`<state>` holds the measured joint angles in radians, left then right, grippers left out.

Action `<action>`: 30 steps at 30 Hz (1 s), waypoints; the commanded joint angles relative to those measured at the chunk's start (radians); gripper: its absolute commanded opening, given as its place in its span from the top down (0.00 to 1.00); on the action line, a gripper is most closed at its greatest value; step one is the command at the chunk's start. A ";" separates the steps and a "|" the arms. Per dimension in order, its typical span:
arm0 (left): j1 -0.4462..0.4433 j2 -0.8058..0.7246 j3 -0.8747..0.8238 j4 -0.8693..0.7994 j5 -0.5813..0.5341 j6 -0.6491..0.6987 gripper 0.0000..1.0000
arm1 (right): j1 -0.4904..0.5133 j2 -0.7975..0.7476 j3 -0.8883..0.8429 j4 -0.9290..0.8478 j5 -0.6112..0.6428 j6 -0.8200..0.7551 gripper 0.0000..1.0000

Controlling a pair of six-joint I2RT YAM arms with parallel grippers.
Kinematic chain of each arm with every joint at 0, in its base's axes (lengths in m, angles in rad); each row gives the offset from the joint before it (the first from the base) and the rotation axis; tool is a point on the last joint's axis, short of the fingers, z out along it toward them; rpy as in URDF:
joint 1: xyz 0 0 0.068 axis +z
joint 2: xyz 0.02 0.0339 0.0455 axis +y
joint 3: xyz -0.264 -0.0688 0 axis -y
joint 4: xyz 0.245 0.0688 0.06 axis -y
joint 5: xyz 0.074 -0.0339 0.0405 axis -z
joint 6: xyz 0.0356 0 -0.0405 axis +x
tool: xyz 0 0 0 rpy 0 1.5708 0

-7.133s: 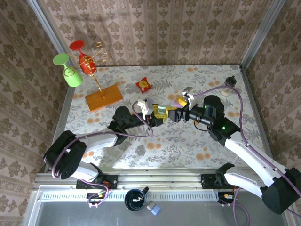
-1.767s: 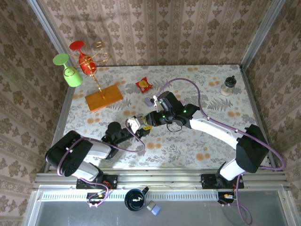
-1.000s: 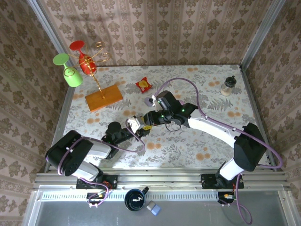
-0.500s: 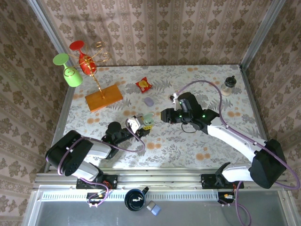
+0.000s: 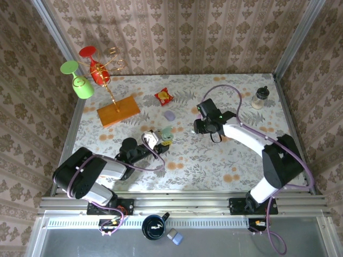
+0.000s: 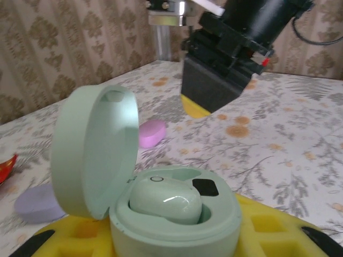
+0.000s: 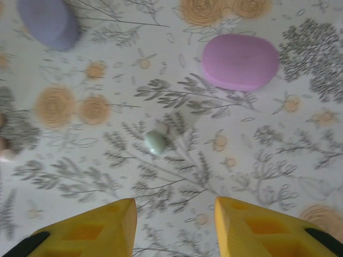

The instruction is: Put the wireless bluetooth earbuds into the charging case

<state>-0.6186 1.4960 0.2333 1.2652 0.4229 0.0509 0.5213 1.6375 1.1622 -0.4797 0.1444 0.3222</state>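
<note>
Open mint case (image 6: 172,237) clamped in left jaws, seated earbud (image 6: 165,201) inside.
Parted and empty, right jaws hang over loose earbud (image 7: 156,142) near pink case (image 7: 240,62).

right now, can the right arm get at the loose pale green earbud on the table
Probably yes. The earbud lies bare on the table just ahead of the open right gripper, and the pink case and lilac case sit apart from it.
</note>
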 commanded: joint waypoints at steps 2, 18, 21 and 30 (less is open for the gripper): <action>0.045 0.017 -0.003 0.030 -0.048 -0.072 0.73 | 0.051 0.113 0.125 -0.178 0.190 -0.134 0.56; 0.197 -0.099 -0.099 0.014 -0.341 -0.166 0.74 | 0.215 0.410 0.355 -0.314 0.492 -0.239 0.58; 0.200 -0.115 -0.109 0.010 -0.370 -0.164 0.74 | 0.227 0.440 0.381 -0.318 0.511 -0.249 0.59; 0.200 -0.112 -0.105 0.013 -0.333 -0.146 0.73 | 0.256 0.541 0.476 -0.377 0.590 -0.262 0.62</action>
<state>-0.4236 1.3956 0.1371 1.2613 0.0879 -0.0982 0.7692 2.1509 1.6081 -0.8001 0.6674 0.0731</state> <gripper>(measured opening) 0.378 0.381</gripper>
